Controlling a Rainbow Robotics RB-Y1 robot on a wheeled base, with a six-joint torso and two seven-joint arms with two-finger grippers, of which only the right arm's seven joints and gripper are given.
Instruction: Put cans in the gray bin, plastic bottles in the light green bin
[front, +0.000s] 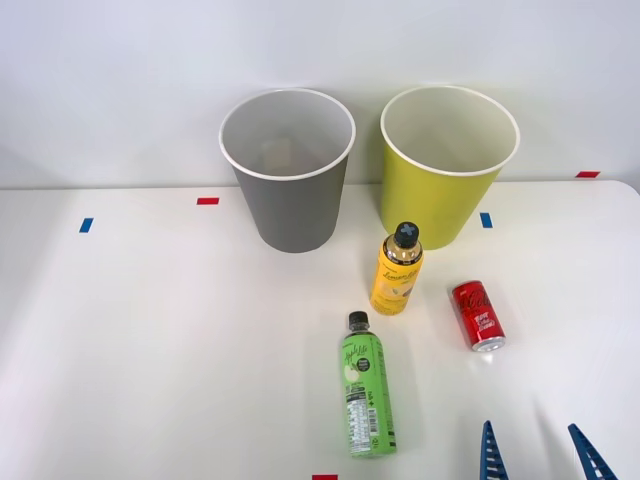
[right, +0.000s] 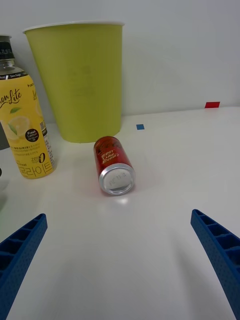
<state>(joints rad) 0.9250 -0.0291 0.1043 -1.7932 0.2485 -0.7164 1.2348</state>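
Lying on open table, the can (right: 114, 164) faces wide-open, empty jaws.

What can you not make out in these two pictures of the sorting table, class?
- Gray bin, front view: its own wall hides its floor.
- Yellow bottle, wrist view: the picture's edge cuts off part of it.
- Right tool, front view: cut off by the bottom edge beyond its fingertips.
- Green bottle, front view: label print too small.

A white table (front: 150, 350) is sitting against a pale wall (front: 120, 80). Small tape marks are lying on it: red (front: 207, 201) and blue (front: 86, 225) pieces.
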